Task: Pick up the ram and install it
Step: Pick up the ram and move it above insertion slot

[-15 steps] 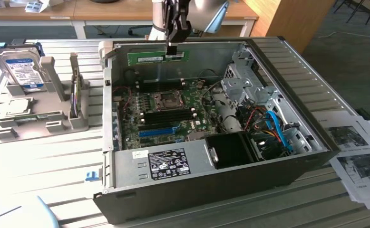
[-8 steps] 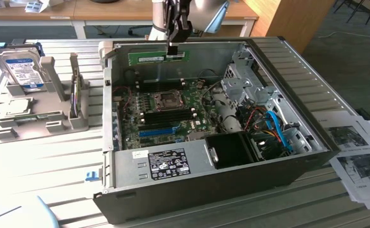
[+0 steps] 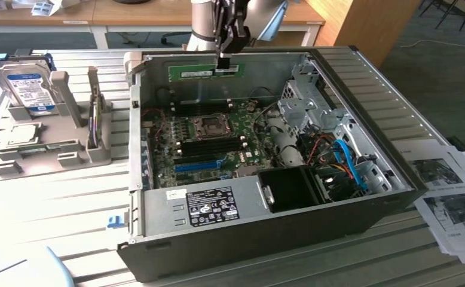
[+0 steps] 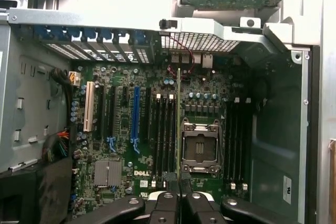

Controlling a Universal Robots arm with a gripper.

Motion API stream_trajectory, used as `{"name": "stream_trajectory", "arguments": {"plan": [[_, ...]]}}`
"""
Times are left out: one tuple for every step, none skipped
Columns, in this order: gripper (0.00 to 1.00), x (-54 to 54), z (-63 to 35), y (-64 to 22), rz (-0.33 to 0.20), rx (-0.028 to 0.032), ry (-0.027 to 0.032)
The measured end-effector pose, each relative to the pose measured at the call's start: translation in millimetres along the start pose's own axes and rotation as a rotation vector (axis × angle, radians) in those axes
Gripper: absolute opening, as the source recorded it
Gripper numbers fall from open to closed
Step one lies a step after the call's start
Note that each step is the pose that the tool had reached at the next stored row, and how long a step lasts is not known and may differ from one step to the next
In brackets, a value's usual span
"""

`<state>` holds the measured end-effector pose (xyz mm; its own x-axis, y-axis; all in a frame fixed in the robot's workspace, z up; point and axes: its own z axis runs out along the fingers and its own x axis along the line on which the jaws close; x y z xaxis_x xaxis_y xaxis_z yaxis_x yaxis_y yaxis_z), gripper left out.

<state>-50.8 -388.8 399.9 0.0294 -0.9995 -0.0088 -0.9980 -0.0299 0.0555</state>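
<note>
The ram (image 3: 196, 72) is a thin green stick held level in front of the far wall of the open computer case (image 3: 392, 185). My gripper (image 3: 223, 62) is shut on its end nearer the exterior view's right. In the wrist view the ram (image 4: 178, 119) shows edge-on as a thin line running out from between my gripper's (image 4: 179, 191) two black fingers. It hangs over the motherboard (image 4: 210, 90), between the black memory slots (image 4: 163, 129) and the CPU socket (image 4: 199, 148). A second bank of black slots (image 4: 236, 140) lies on the socket's other side.
A silver, blue-labelled hard drive (image 3: 27, 86) stands in a grey holder (image 3: 49, 152) at the exterior view's left. Printed papers (image 3: 447, 191) lie at the right. Inside the case are a blue slot (image 3: 196, 165), a black fan shroud (image 3: 292, 188), cables and a power supply (image 3: 208, 203).
</note>
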Motion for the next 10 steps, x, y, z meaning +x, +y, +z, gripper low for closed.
{"name": "stream_trajectory", "arguments": {"plan": [[0.11, 0.0, -0.1, -0.9, 0.0, -0.0004, 0.0], [0.11, 0.1, -0.1, -1.6, 0.0, -0.0006, 0.0], [0.11, 0.1, -0.1, -1.9, 0.0, -0.0007, 0.0], [0.11, 0.1, -0.1, -1.9, 0.0, -0.0007, 0.0], [0.11, 0.0, -0.1, -1.9, 0.0, -0.0007, -0.0001], [0.11, 0.0, -0.1, -1.9, 0.0, -0.0007, 0.0], [0.11, 0.0, -0.1, -1.9, 0.0, -0.0006, -0.0001], [0.11, 0.0, 0.3, -2.0, 0.0, -0.0005, -0.0003], [0.11, 0.0, 0.8, -2.0, 0.0, -0.0006, -0.0001], [0.11, 0.0, 1.6, -2.1, 0.0, -0.0007, 0.0001]]}}
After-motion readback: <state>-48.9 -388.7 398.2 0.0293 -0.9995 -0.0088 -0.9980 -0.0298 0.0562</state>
